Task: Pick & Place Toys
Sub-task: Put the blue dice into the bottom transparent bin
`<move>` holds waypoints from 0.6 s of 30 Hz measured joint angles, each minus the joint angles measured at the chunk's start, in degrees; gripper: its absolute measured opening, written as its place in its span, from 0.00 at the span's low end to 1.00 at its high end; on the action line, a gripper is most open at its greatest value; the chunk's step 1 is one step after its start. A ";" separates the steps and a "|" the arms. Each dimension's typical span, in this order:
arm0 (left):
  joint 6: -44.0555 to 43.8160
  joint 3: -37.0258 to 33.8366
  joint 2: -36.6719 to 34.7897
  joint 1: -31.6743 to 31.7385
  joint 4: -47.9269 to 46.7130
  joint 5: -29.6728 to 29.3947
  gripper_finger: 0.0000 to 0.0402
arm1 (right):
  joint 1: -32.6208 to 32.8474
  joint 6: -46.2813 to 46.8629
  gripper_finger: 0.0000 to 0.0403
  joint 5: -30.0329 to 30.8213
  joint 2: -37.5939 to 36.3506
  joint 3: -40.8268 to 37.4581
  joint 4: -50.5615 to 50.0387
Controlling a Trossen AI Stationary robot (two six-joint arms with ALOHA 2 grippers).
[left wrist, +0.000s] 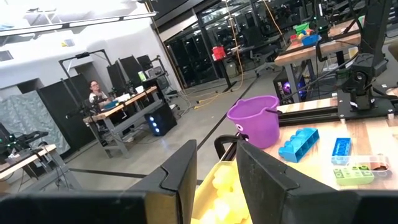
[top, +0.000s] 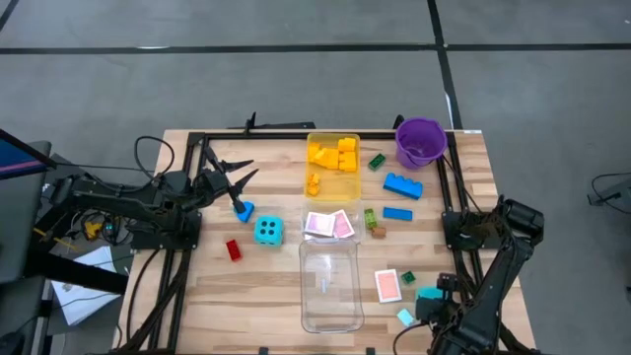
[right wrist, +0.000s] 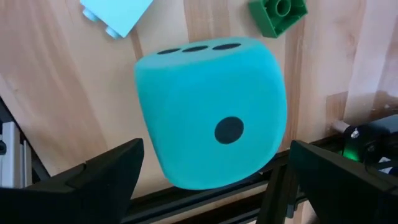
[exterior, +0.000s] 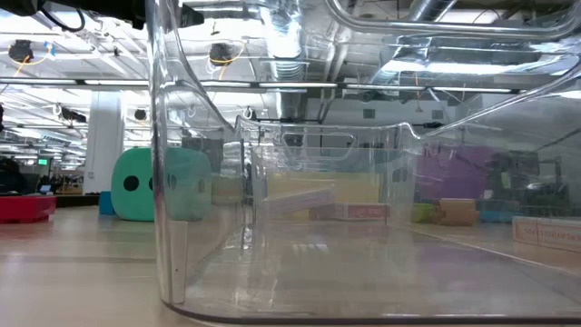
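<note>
cyan foam-looking die with black dots (right wrist: 211, 109) sits on the wooden table (top: 197, 296) near its right front corner, likely light and squashy, best pinched across opposite flat faces. left gripper (top: 234, 177) hovers mid-left, narrowly parted, holding nothing visible. right gripper (right wrist: 211, 177) straddles the die, spread wide, not yet touching.

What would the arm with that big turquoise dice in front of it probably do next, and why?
Probably close on it. The right gripper stands open with a finger on each side of the dice, which sits on the table and does not look gripped yet. Closing would secure it for lifting.
</note>
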 joint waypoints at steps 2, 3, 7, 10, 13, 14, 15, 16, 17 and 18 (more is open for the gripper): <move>0.00 0.00 0.00 0.01 0.00 0.01 0.27 | 0.00 -0.02 0.98 1.11 0.00 0.00 -0.02; 0.00 0.00 0.00 0.01 0.00 0.02 0.27 | 0.00 -0.10 0.98 1.53 0.00 0.00 -0.06; 0.00 0.00 0.00 0.00 0.00 0.04 0.27 | 0.00 -0.60 0.98 2.39 0.00 0.00 -0.27; 0.00 0.00 0.00 0.00 0.00 0.06 0.27 | 0.08 -0.58 0.98 2.40 0.00 0.00 -0.32; 0.00 0.00 0.01 0.01 0.00 0.07 0.27 | 0.11 -0.56 0.98 2.41 0.00 -0.07 -0.17; 0.00 0.00 0.02 0.01 0.00 0.07 0.27 | 0.11 -0.41 0.98 2.39 -0.02 -0.48 0.48; 0.00 0.00 0.02 0.02 0.00 0.09 0.27 | 0.11 -0.18 0.98 2.38 -0.02 -0.89 0.88; 0.00 0.00 0.02 0.00 0.00 0.09 0.27 | 0.11 -0.16 0.98 2.38 0.00 -1.39 1.48; 0.00 0.00 0.02 0.00 0.00 0.09 0.27 | 0.11 -0.22 0.98 2.35 -0.02 -1.96 2.41; 0.00 0.00 0.02 0.02 0.02 0.11 0.27 | 0.11 -0.46 0.98 1.95 -0.02 -2.59 3.57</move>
